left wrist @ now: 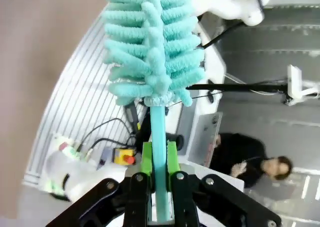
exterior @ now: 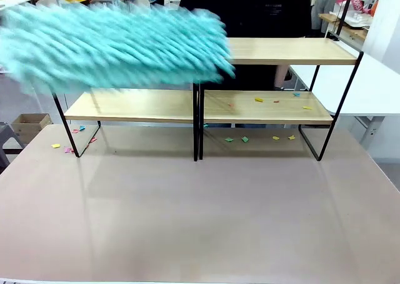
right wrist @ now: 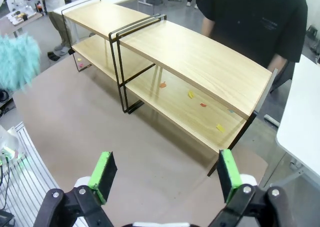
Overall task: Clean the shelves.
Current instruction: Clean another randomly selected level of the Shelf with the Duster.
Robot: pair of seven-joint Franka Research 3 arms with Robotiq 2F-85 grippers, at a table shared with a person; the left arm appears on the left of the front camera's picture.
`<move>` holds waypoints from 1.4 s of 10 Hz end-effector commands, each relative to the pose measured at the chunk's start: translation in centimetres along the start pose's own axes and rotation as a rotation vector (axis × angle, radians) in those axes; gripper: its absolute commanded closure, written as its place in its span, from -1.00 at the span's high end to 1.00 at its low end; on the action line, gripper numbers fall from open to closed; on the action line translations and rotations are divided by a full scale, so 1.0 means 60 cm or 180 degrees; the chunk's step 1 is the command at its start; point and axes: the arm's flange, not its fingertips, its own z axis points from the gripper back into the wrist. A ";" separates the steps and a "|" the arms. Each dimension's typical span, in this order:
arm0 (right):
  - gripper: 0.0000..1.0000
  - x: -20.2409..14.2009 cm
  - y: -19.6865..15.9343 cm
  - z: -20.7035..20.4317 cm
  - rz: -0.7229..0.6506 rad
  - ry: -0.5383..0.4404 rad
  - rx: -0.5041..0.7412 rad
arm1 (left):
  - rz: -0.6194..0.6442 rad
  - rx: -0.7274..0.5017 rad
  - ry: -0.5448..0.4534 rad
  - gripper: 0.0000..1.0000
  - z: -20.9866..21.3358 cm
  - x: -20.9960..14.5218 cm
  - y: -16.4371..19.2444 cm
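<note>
Front camera: my duster [exterior: 112, 43] is a motion-blurred smear, cut off at the left edge, hiding the upper left board of the shelves [exterior: 275, 106]; scraps [exterior: 259, 99] too small to identify

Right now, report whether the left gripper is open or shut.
Shut. The left gripper has its green fingers pressed against both sides of the teal duster handle, gripping it.

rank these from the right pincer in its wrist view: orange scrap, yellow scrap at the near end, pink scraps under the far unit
1. yellow scrap, near end of the lower board of the shelves, closest to the right pincer
2. orange scrap, farther along that board
3. pink scraps, on the table under the far unit
</note>
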 end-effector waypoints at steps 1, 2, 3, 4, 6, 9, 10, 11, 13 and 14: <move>1.00 0.000 -0.001 -0.001 0.0006 -0.0012 0.0024 | 0.0009 0.0010 0.0046 -0.74 0.006 0.051 0.015; 1.00 0.000 -0.001 -0.001 0.0006 -0.0012 0.0024 | 0.0004 -0.0115 0.0081 -0.74 -0.001 0.057 0.015; 1.00 0.000 -0.001 -0.001 0.0006 -0.0012 0.0024 | 0.0132 0.0089 0.0121 -0.74 -0.040 0.079 0.020; 1.00 0.000 -0.001 -0.001 0.0006 -0.0012 0.0024 | 0.0324 0.0386 0.0032 -0.74 -0.096 0.112 0.032; 1.00 0.000 -0.001 -0.001 0.0006 -0.0012 0.0024 | 0.0526 0.0885 -0.0266 -0.74 -0.171 0.172 0.047; 1.00 0.000 -0.001 -0.001 0.0006 -0.0012 0.0024 | 0.0352 0.0583 -0.0105 -0.74 -0.126 0.157 0.052; 1.00 0.000 -0.001 -0.001 0.0006 -0.0012 0.0024 | 0.0352 0.0583 -0.0105 -0.74 -0.126 0.157 0.052; 1.00 0.000 -0.001 -0.001 0.0006 -0.0012 0.0024 | 0.0405 0.0753 -0.0228 -0.74 -0.164 0.182 0.057; 1.00 0.000 -0.001 -0.001 0.0006 -0.0012 0.0024 | 0.0931 0.1077 -0.0516 -0.74 -0.202 0.229 0.075; 1.00 0.000 -0.001 -0.001 0.0006 -0.0012 0.0024 | 0.1003 0.1102 -0.0547 -0.74 -0.213 0.243 0.081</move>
